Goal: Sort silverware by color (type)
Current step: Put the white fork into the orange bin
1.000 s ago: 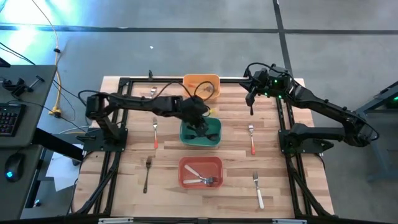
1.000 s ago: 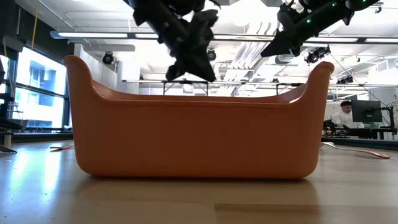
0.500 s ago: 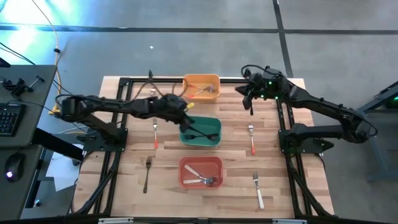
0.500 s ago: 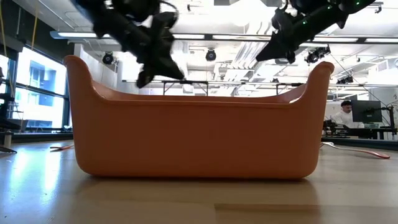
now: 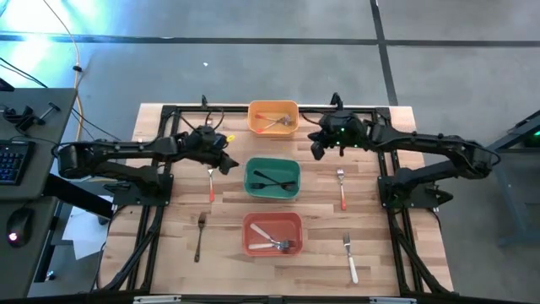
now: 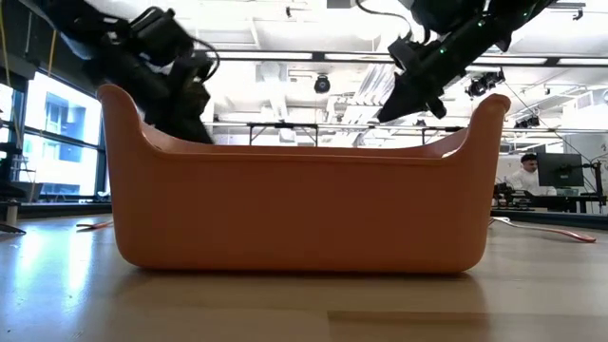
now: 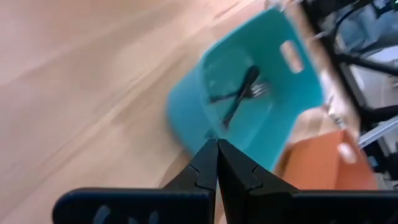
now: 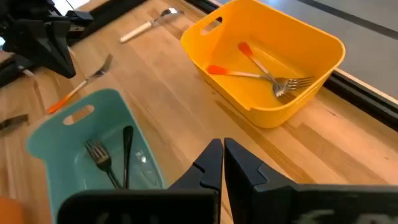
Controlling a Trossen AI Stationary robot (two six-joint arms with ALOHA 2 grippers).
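Three bins stand in a row down the table's middle: the orange bin [image 5: 272,116] holds two orange-handled forks [image 8: 261,73], the green bin [image 5: 272,177] holds two black forks [image 7: 239,93], and the red bin [image 5: 272,232] holds white-handled forks [image 5: 272,241]. My left gripper [image 5: 226,160] hovers shut, left of the green bin. It is above the head end of an orange-handled fork [image 5: 210,181] that lies flat on the table. My right gripper [image 5: 315,150] is shut and empty, in the air between the orange and green bins, to their right.
More forks lie loose on the wood: a black one [image 5: 200,235] near left, a white-handled one [image 5: 349,257] near right, an orange-handled one [image 5: 342,187] at the right, and a white-handled one [image 8: 146,25] at the far left. In the low view the red bin's wall [image 6: 304,209] fills the foreground.
My left gripper has drawn back from above the green bin toward the table's left edge, and two black forks now show lying in that bin. My right gripper has shifted slightly left and down, staying to the right of the orange bin.
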